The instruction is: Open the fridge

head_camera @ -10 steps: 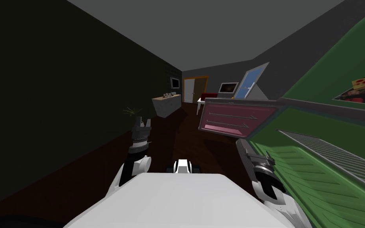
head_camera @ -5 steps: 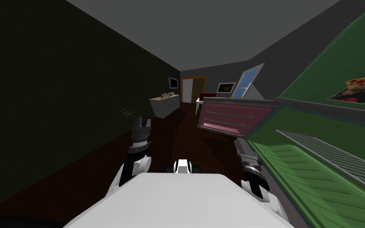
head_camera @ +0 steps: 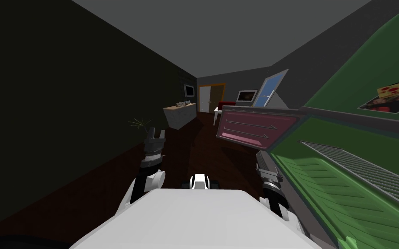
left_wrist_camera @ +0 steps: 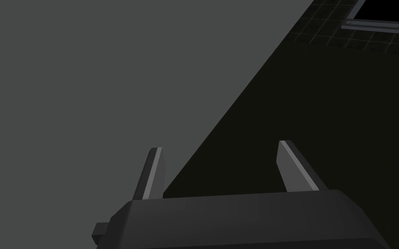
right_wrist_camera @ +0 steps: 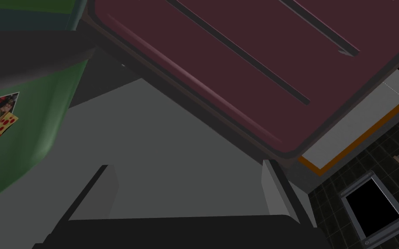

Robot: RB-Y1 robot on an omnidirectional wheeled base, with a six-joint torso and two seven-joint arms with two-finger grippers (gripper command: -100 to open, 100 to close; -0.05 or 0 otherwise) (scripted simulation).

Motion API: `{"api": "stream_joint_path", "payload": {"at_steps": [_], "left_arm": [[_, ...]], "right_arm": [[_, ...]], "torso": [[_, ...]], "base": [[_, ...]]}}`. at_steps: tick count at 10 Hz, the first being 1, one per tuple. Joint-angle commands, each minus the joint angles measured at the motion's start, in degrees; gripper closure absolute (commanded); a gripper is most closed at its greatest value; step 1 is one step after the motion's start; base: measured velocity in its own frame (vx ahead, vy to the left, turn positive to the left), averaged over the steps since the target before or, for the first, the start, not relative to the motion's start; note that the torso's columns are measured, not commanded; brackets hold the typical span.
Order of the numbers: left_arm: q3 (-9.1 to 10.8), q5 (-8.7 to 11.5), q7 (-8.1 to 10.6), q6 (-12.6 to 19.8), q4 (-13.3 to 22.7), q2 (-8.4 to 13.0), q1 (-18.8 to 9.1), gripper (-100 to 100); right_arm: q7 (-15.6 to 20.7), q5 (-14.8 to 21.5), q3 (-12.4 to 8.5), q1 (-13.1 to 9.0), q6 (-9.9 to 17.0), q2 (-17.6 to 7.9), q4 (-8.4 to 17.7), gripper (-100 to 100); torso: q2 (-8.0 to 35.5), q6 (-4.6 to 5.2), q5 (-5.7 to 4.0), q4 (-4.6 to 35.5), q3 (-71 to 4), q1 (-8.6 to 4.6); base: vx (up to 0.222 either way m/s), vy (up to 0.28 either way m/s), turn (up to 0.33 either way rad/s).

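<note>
Your green fridge [head_camera: 324, 186] is close on your right, its door [head_camera: 255, 127] standing open, maroon inside. Your right jaws are wide and empty just below that door. Your left jaws are wide too.

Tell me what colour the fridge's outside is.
Green; the fridge shows best in the head view.

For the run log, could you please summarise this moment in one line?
fridge door: open | right pincer: open, empty | left pincer: open, empty
</note>
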Motion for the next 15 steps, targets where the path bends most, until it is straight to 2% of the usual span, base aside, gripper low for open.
{"api": "stream_joint_path", "payload": {"at_steps": [1,8,9,10,15], "left_arm": [[-0.01,0.0,0.0,0.0,0.0,0.0,-0.01,0],[0.0,0.0,0.0,0.0,0.0,0.0,0.0,0],[0.0,0.0,0.0,0.0,0.0,0.0,0.0,0],[0.0,0.0,0.0,0.0,0.0,0.0,0.0,0],[0.0,0.0,0.0,0.0,0.0,0.0,0.0,0]], "right_arm": [[-2.85,0.28,1.54,-0.17,3.75,-3.14,-1.03,-100],[-9.5,0.94,5.13,-0.55,12.5,-10.48,-3.44,-100],[-8.64,0.86,4.71,-0.82,11.54,-10.05,-2.81,-100],[-8.89,0.87,4.77,-0.82,11.84,-10.16,-2.86,0],[-8.87,0.87,4.77,-0.82,11.81,-10.15,-2.85,0]], "torso": [[0.06,-0.01,0.03,0.02,0.03,0.12],[-0.02,0.0,-0.02,-0.01,-0.01,-0.05],[-0.02,0.0,-0.01,-0.01,-0.01,-0.02],[-0.07,0.01,-0.03,-0.02,-0.03,-0.07],[0.0,0.0,0.0,0.0,0.0,0.01]], "base": [[-0.048,0.062,0.035],[-0.046,0.062,0.023],[-0.018,0.024,0.002],[0.0,0.0,0.0],[0.0,0.0,0.0]]}}
